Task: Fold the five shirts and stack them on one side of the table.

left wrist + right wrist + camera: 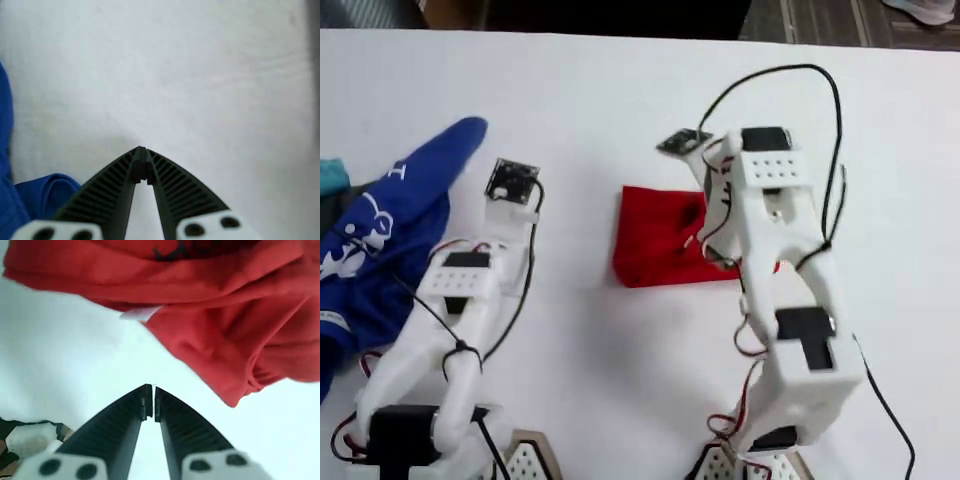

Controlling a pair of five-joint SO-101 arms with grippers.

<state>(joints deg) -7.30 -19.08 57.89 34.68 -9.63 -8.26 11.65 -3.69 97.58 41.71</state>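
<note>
The red shirt (655, 240) lies as a compact rectangle near the middle of the bench (620, 90), probably folded and waiting to be stacked. The right tool (151, 401) hangs just beside its edge, narrow, tips nearly touching, gripping nothing. The left tool (142, 162) is pinched narrow and empty over bare bench beside the rumpled blue shirt (390, 220) at the left edge. A teal cloth (330, 175) peeks out beyond it. The right arm overhangs part of the red shirt.
</note>
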